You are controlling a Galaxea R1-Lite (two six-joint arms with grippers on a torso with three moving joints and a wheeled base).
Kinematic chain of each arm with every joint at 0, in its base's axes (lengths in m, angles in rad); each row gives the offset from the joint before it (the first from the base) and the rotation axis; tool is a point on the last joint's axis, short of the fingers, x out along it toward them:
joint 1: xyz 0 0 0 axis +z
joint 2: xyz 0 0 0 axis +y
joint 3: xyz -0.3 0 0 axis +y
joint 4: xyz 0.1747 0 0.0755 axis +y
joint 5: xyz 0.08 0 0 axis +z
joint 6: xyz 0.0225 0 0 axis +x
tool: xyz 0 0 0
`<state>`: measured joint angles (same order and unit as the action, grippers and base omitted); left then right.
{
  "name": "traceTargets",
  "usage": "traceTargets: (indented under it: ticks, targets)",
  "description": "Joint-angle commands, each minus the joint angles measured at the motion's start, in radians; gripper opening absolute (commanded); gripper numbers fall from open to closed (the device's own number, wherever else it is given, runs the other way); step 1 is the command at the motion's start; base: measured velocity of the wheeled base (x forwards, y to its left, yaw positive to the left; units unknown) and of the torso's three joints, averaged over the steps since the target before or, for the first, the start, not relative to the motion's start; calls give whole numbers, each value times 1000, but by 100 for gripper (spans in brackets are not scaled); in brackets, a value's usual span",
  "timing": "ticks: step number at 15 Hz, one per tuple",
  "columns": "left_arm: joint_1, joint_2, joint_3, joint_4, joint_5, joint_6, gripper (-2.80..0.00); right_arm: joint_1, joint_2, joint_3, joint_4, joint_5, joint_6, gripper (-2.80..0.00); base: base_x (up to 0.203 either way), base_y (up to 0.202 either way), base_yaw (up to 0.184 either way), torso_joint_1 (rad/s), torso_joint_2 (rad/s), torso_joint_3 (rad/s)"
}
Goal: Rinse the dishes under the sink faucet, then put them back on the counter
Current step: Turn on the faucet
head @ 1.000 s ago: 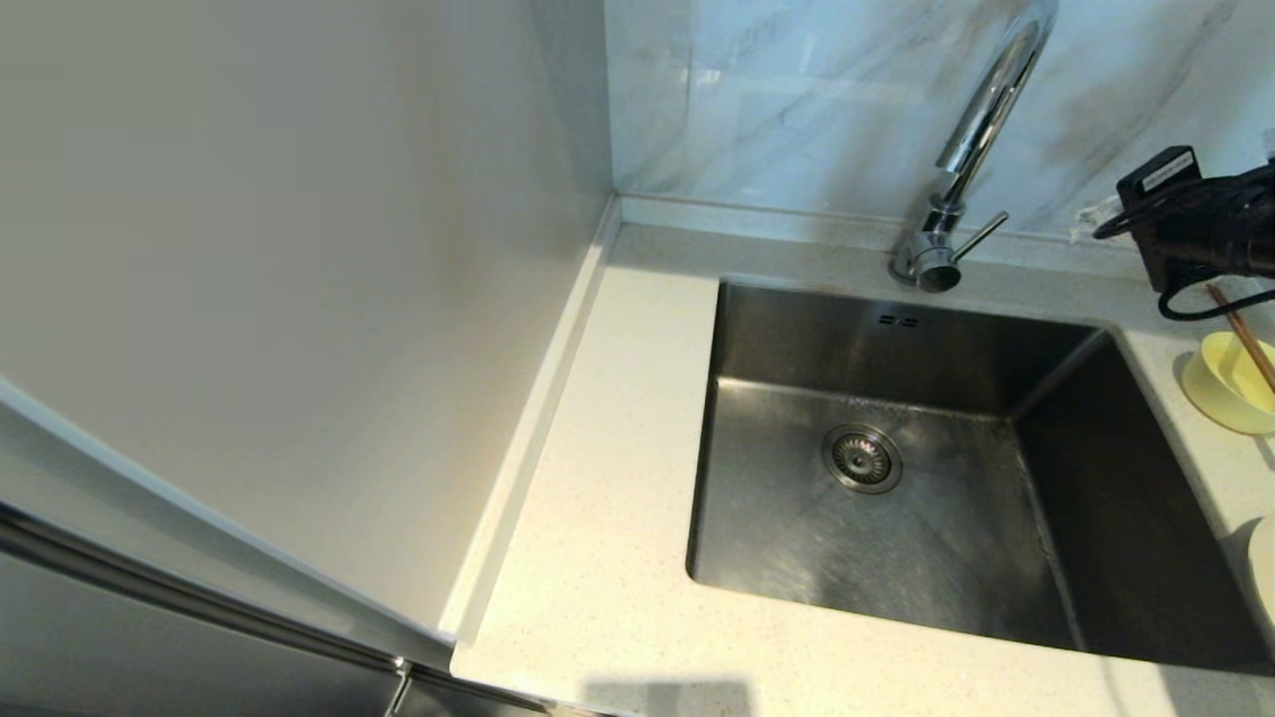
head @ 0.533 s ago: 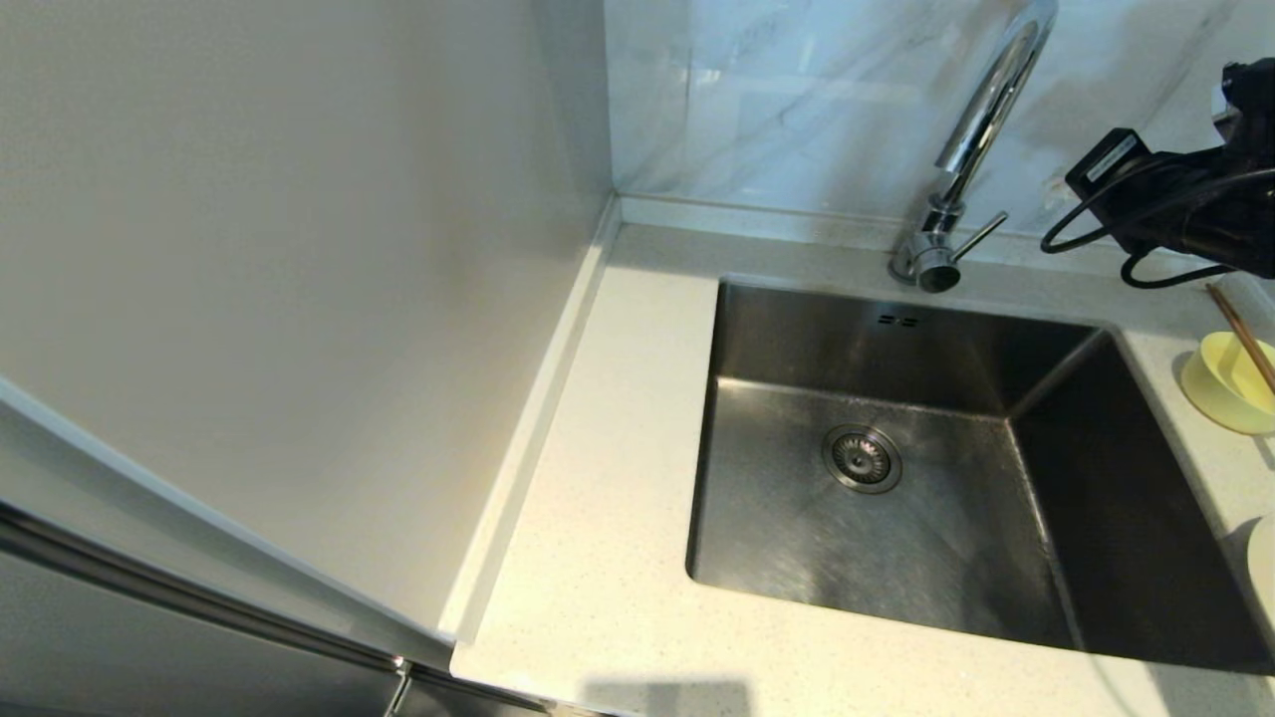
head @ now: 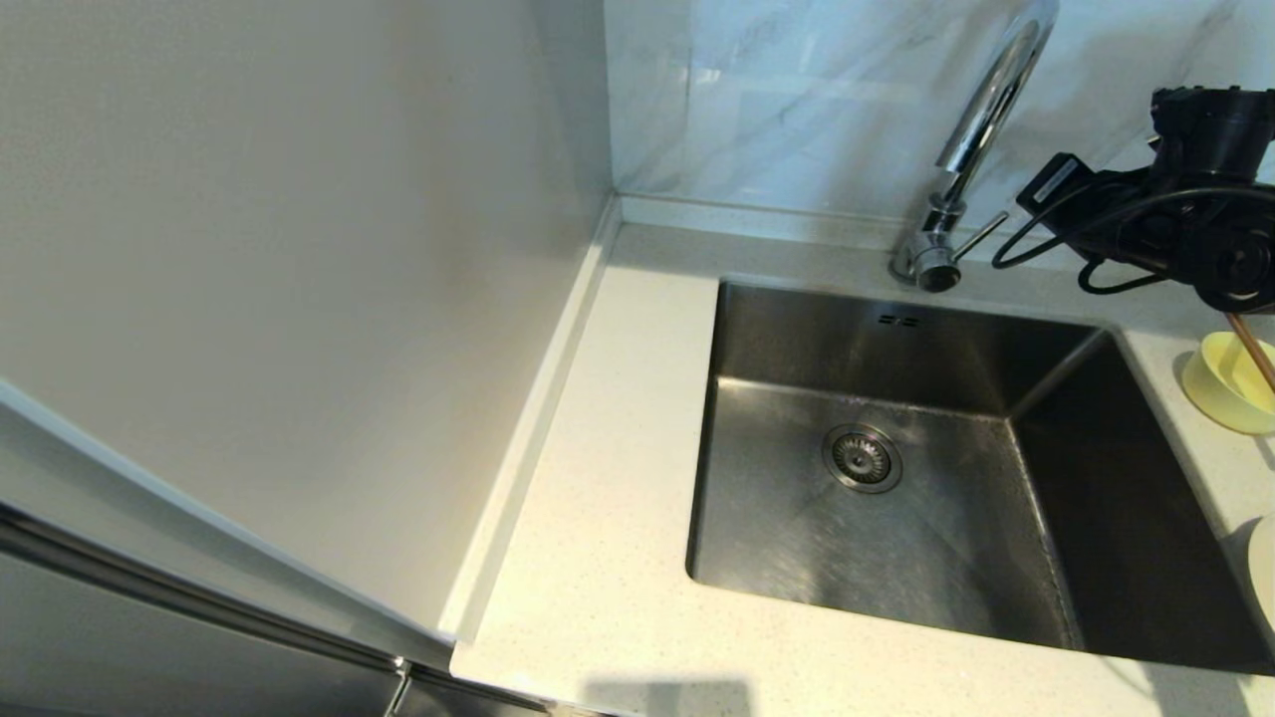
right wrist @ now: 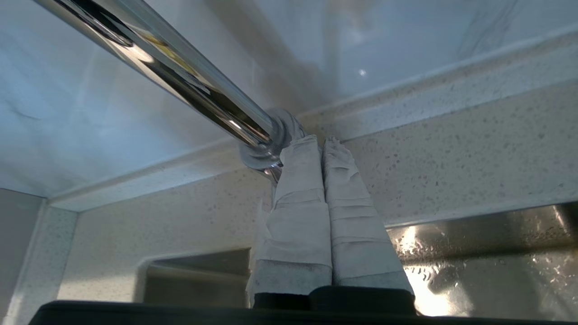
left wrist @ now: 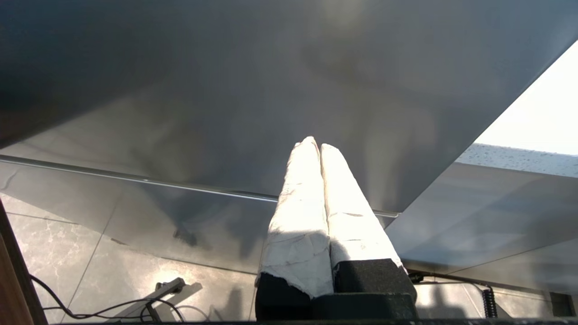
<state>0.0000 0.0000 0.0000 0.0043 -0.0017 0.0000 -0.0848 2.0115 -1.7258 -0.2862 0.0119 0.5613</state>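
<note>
The chrome faucet [head: 981,119] rises from its base at the back rim of the sink [head: 797,329], its neck leaning up and toward the right as the head view shows it, the spout end pointing back down. Its thin lever handle [head: 981,235] juts from the base [right wrist: 266,149] toward the right, slightly upward. The right hand [right wrist: 321,142] has its taped fingers [right wrist: 343,194] pressed together, empty, tips just beside the faucet base near the back edge of the surface [head: 598,558].

On the right edge of the surface, the pale-yellow bowl [head: 1227,386] sits upright with the brown chopsticks [head: 1253,349] leaning out of it, slanting up and back; a white plate [head: 1263,568] shows only its rim nearer the front right corner. The basin is open, with only the drain strainer [head: 862,458] inside. The surface left of the sink runs bare to a raised rim against the wall.

The left hand [left wrist: 318,145], fingers together and empty, hangs low beside a cabinet front.
</note>
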Motion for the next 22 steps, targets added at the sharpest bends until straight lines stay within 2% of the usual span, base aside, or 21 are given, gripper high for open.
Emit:
traceTargets:
  ticks: [1,8,13,18,20,22]
  targets:
    - [0,0,0,0,0,0,-280,5,15,-6,-2,2,3,-280,0,0,0,0,0,0]
    - [0,0,0,0,0,0,-280,26,21,-28,5,2,0,-280,0,0,0,0,0,0]
    - [0,0,0,0,0,0,-280,25,-32,-2,101,17,-19,-280,0,0,0,0,0,0]
    - [0,0,0,0,0,0,-280,21,-147,138,158,148,-20,-280,0,0,0,0,0,0]
    - [0,0,0,0,0,0,-280,20,-171,163,172,162,-20,-280,0,0,0,0,0,0]
    - [0,0,0,0,0,0,-280,20,-160,147,164,123,-24,-280,0,0,0,0,0,0]
